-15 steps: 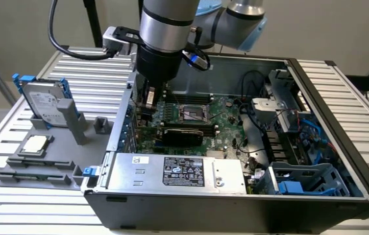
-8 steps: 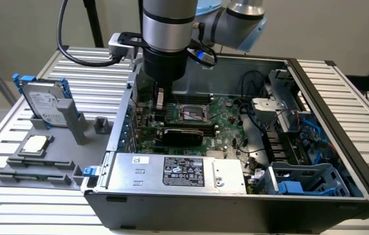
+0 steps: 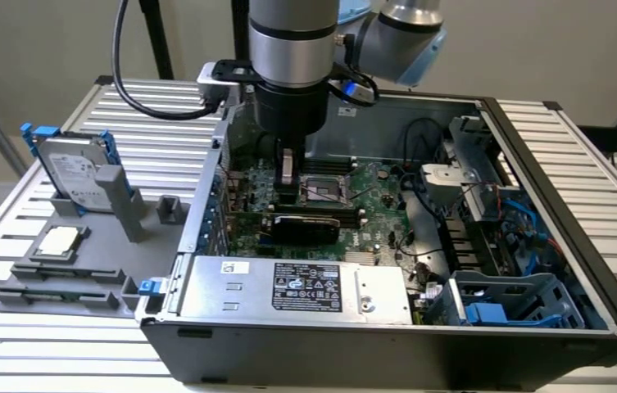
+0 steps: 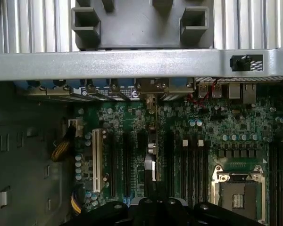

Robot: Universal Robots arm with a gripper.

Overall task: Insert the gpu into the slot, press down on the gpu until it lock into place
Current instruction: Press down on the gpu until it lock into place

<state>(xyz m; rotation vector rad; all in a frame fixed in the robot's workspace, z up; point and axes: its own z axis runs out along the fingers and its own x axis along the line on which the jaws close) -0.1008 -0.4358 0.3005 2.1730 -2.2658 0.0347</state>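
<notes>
The gpu (image 3: 306, 224) appears in the exterior view as a flat black rectangular card standing on edge across the green motherboard (image 3: 379, 184), inside the open computer case (image 3: 570, 270), just behind the grey labelled power-supply box (image 3: 297, 288). The gripper (image 3: 289, 184) hangs directly above the card's upper edge, its fingers drawn together; they do not clasp the card. In the wrist view the same card is seen edge-on as a thin dark strip (image 4: 151, 155) running between parallel expansion connectors, its metal bracket end (image 4: 151, 92) meeting the case's rear wall. That view also shows a white connector strip (image 4: 97, 160) and the processor socket (image 4: 236, 190). The exterior view alone reveals a hard drive (image 3: 73, 176) standing in a grey holder (image 3: 68, 274) at its left.
</notes>
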